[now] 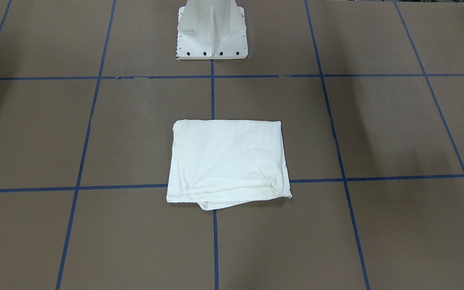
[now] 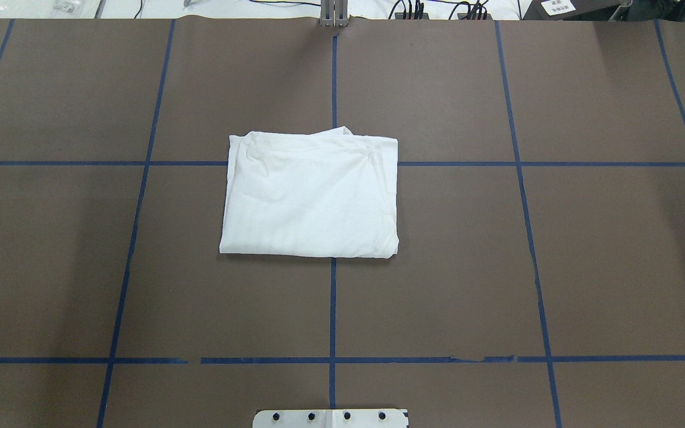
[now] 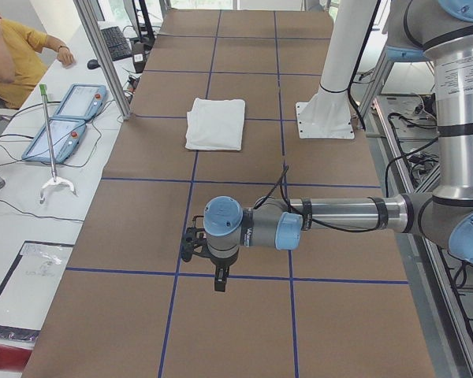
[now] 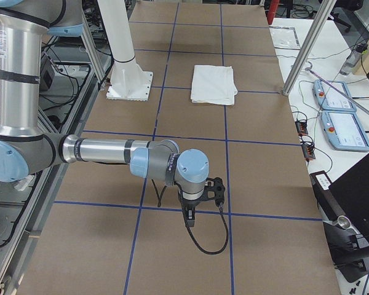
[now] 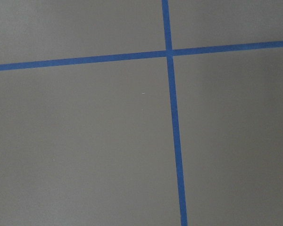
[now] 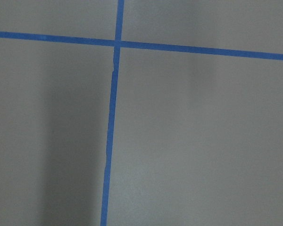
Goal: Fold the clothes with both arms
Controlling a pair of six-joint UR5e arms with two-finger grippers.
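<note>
The clothes are one white shirt (image 1: 228, 163) folded into a compact rectangle at the middle of the brown table (image 2: 586, 249), also visible as the shirt (image 2: 313, 196), (image 3: 216, 124), (image 4: 214, 84). No text, collar or label shows. Neither arm touches it. My left gripper (image 3: 219, 283) hangs low over the table's left end, far from the shirt. My right gripper (image 4: 189, 220) hangs the same way over the right end. Both show only in the side views, so I cannot tell whether they are open or shut. The wrist views show only table and blue tape lines.
The white pedestal base (image 1: 212, 40) stands behind the shirt on the robot's side. Blue tape lines (image 2: 333, 309) grid the table. Two teach pendants (image 3: 63, 118) and a seated person (image 3: 8, 63) are beyond the far edge, behind metal posts (image 4: 307, 49).
</note>
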